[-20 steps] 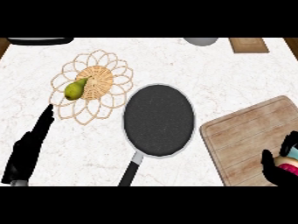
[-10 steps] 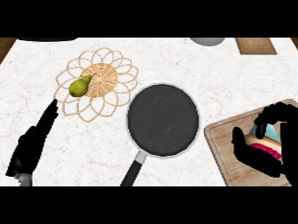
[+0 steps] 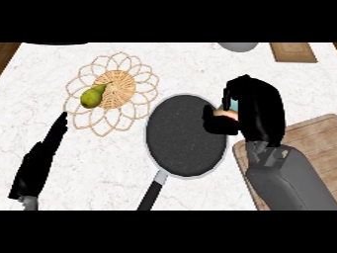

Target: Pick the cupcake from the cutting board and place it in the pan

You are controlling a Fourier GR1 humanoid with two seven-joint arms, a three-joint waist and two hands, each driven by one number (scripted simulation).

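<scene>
My right hand (image 3: pixel 258 108) is curled round the cupcake (image 3: pixel 228 111), of which only a pink and teal sliver shows between fingers and thumb. The hand hangs at the right rim of the black pan (image 3: pixel 182 138), whose handle (image 3: pixel 152 192) points to the lower edge. The wooden cutting board (image 3: pixel 324 153) lies at the lower right, partly under my right forearm. My left hand (image 3: pixel 43 158) rests at the lower left with straight fingers, holding nothing.
A woven flower-shaped mat (image 3: pixel 112 96) at the upper left carries a green pear (image 3: pixel 92 96). A grey bowl (image 3: pixel 238 46) and a small wooden block (image 3: pixel 293 52) sit at the far edge. Dark wood shows beyond the counter's left and right sides.
My right hand has lifted the cupcake off the cutting board and carried it left and away, to the pan's right rim. The left hand has barely moved.
</scene>
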